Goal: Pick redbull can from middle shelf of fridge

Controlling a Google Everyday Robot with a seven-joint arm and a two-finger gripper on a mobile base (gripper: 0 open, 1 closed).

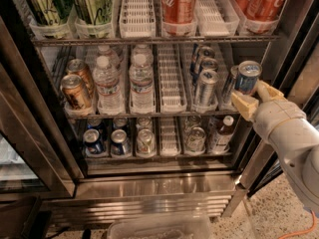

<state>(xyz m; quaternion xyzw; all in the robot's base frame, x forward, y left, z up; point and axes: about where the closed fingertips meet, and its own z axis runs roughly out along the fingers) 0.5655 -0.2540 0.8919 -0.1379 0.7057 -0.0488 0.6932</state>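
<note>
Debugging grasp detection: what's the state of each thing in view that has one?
Slim blue-and-silver metal redbull can: upright, held above the right end of the white-laned wire middle shelf.
Two-finger gripper: at the can's lower part, by the fridge's right frame.
Stainless-steel fridge: door open.
Clear plastic water bottles: upright, capped.

Worktop, the middle shelf [171, 91], carries water bottles [141, 81], bronze cans [75, 91] and slim silver cans [206, 86]. The claw holds the redbull can [247, 77] above its right end.
</note>
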